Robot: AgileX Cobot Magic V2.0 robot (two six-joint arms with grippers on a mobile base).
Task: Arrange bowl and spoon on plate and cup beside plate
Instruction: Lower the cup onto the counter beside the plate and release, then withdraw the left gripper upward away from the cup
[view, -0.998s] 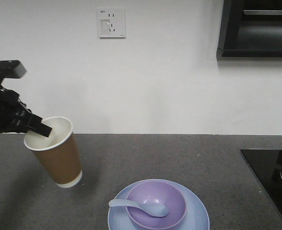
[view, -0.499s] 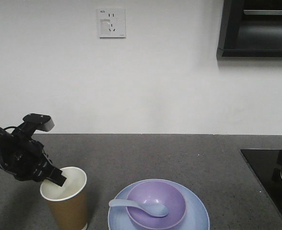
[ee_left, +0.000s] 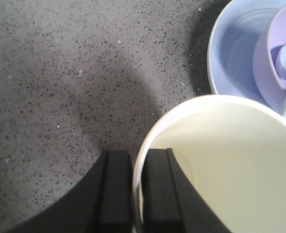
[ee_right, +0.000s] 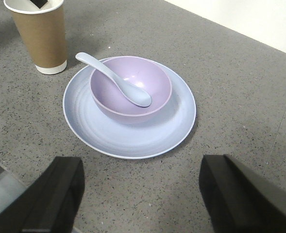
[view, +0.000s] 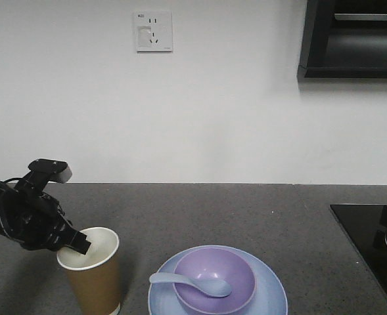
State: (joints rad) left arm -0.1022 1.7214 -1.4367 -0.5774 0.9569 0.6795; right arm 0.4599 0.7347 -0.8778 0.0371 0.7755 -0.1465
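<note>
Partly cropped, left tool [ee_left: 137,194] pinching cup [view: 93,272] rim, right tool [ee_right: 140,194] spread wide, tips in view.

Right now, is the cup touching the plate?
Apart. The right wrist view shows a strip of grey counter between the cup and the plate.

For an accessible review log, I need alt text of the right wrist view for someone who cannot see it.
A lavender bowl sits on a pale blue plate on a speckled grey counter, with a pale blue spoon resting in the bowl, handle over its rim. A brown paper cup stands upright beside the plate, a dark gripper finger inside its rim. The right gripper is open in the foreground.
</note>
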